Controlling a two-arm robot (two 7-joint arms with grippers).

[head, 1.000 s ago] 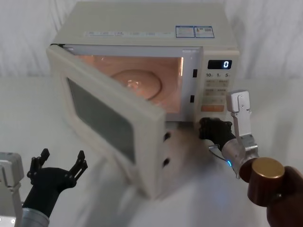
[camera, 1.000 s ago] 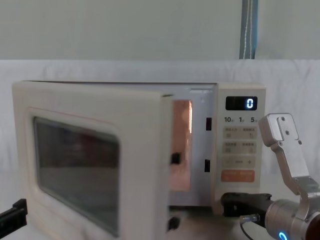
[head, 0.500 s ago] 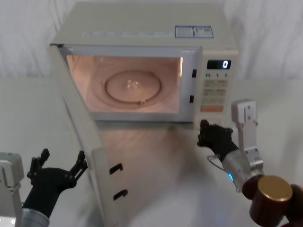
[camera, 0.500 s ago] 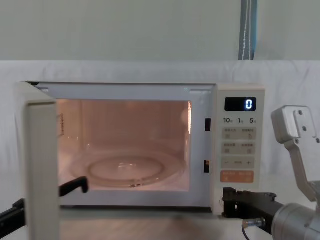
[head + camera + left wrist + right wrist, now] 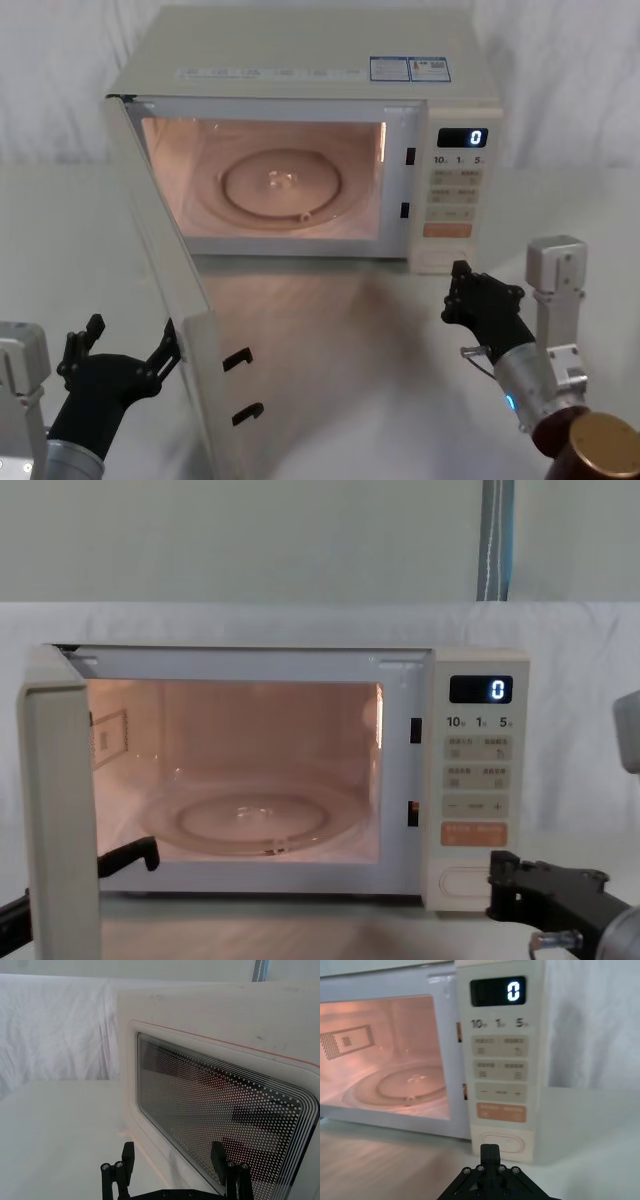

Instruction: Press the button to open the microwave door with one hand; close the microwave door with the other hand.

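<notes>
Microwave door [image 5: 165, 290]: swung fully out on its hinge at the oven's left side, edge-on in the head view, its free edge reaching toward the worktop's [image 5: 330, 370] near edge; two black latch hooks show on that edge.
Door window [image 5: 225, 1120]: dark dotted glass with thin ringed lines, just beyond the left gripper's fingertips in the left wrist view.
Cavity [image 5: 240, 770]: lit orange, with a round glass turntable [image 5: 282, 185] on its floor.
Button [image 5: 502, 1143]: wide cream key at the bottom of the control panel [image 5: 478, 780], below the orange key [image 5: 501, 1112]; nothing touches it.
Right gripper [image 5: 470, 295]: black fingers pressed together, nothing between them, hovering a little in front of the panel's lower corner, apart from the button.
Left gripper [image 5: 125, 350]: fingers spread wide and empty, low near the worktop's near left corner, just beside the door's outer face.
Open room: bare white cloth lies between the door's free edge and the right gripper, in front of the cavity; more bare cloth lies right of the oven.
Display [image 5: 498, 991]: reads "0".
Time keys: "10", "1", "5" printed under the display.
Other writing: small print on the beige keys and on the blue-and-white stickers [image 5: 410, 68] on the oven top is too small to read.
</notes>
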